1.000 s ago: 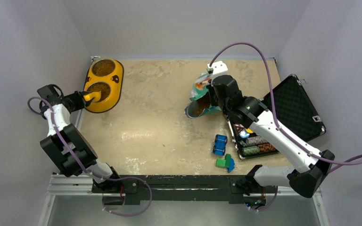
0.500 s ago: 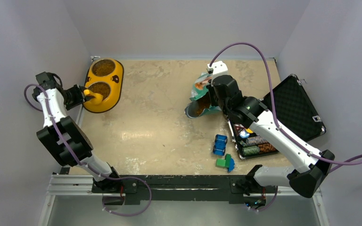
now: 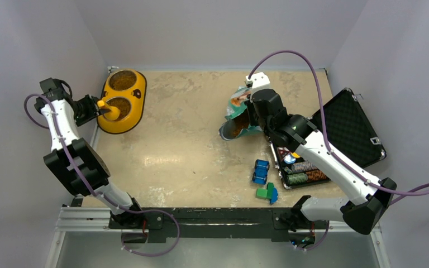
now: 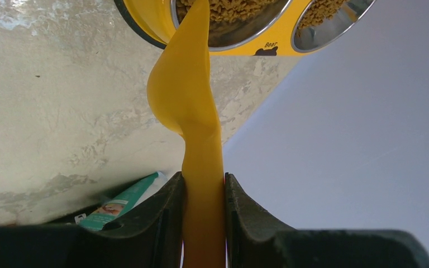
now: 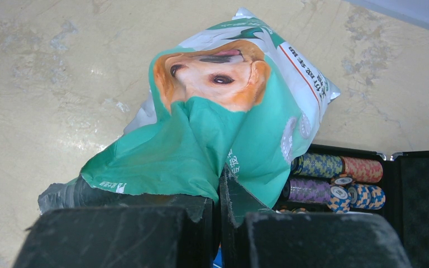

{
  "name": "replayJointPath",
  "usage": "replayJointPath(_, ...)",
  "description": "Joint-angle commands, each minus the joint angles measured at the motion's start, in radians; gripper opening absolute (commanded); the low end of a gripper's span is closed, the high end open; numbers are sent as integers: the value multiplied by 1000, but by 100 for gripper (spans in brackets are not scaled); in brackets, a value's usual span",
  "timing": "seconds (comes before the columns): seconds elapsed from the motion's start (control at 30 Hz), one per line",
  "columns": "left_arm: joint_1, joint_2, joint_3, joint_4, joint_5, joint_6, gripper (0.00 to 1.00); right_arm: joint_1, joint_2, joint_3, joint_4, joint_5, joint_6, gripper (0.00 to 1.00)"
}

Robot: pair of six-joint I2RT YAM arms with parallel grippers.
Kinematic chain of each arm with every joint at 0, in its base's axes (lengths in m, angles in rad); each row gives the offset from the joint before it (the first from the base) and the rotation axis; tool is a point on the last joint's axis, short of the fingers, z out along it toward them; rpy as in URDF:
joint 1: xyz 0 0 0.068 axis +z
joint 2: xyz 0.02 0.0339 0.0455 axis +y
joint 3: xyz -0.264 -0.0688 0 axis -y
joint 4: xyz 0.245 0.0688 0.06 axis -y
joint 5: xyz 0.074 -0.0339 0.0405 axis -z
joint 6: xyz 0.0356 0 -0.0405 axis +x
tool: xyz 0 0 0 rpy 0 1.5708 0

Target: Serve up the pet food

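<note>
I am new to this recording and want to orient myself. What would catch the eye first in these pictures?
First, the bright yellow double bowl at the far left of the table, both cups holding brown kibble; the left gripper holds a yellow scoop over it. Next, the teal pet food bag near the middle, pinched by the right gripper, beside an open black case of poker chips.

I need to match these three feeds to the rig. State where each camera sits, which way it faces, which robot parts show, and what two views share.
Top external: fixed above and behind the arms, looking down on the table; both arms and bases show.
Left wrist: on the left arm, facing along its fingers, shut on a yellow scoop over the yellow bowl of pet food.
Right wrist: on the right arm, looking past its fingers, pinching the green bag; poker chips beside.
Shared: top and left wrist both show the bowl.
</note>
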Motion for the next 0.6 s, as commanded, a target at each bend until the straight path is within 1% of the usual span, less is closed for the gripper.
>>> replayJointPath(0.0, -29, -34, 56, 8, 22, 51, 0, 7, -62, 42, 116, 39, -5, 0)
replayJointPath(0.07, -51, -45, 68, -17, 7, 106, 0, 9, -60, 42, 116, 37, -5, 0)
replayJointPath(0.13, -71, -72, 54, 5, 1, 169, 0, 9, -58, 45, 115, 37, -6, 0)
replayJointPath(0.23, -118, -144, 17, 104, -9, 347, 0, 9, -58, 41, 116, 37, -5, 0)
replayJointPath(0.33, -208, -205, -19, 181, -54, 633, 0, 9, -56, 42, 116, 38, -7, 0)
replayJointPath(0.4, -286, -218, -49, 222, -29, 857, 0, 9, -51, 47, 114, 37, -6, 0)
replayJointPath(0.47, -360, -210, -79, 213, 8, 1047, 0, 9, -50, 49, 112, 35, -3, 0)
replayJointPath(0.53, -411, -201, -104, 159, -1, 1210, 0, 11, -48, 48, 109, 32, 0, 0)
replayJointPath(0.57, -430, -206, -128, 149, -31, 1278, 0, 10, -47, 50, 106, 30, 1, 0)
